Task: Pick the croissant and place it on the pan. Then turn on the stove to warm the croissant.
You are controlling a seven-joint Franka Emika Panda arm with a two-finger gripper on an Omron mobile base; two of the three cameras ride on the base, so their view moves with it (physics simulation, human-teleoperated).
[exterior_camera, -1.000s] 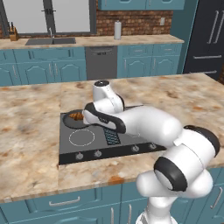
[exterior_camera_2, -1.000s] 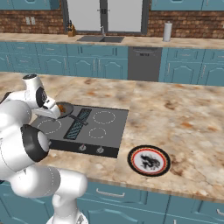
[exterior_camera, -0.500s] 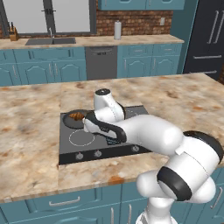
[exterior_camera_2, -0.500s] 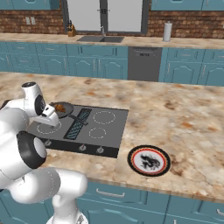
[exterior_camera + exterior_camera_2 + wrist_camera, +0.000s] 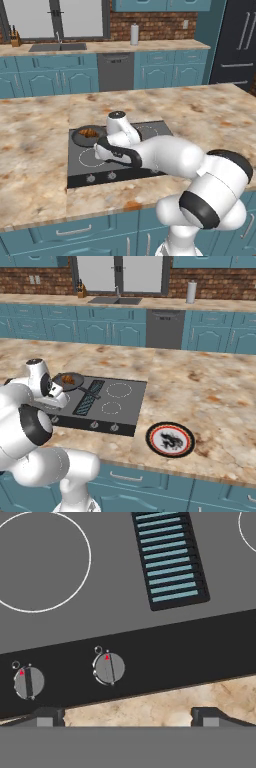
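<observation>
Marbled tabletop w/ stove (image 5: 120, 152) set in: croissant (image 5: 90, 133) already sits in pan (image 5: 88, 135) on back-left burner, claw (image 5: 125, 717) open & empty over knob (image 5: 109, 668), prob. stiff, small, slick, so pinch across its raised centre ridge.

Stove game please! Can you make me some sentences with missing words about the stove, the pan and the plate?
1. The croissant lies in the ____.
2. The hand view shows two grey ____ at the stove's front edge.
3. The plate sits on the ____, beside the stove.
4. The gripper is ____, holding nothing.

Missing words: pan; knobs; counter; open
</observation>
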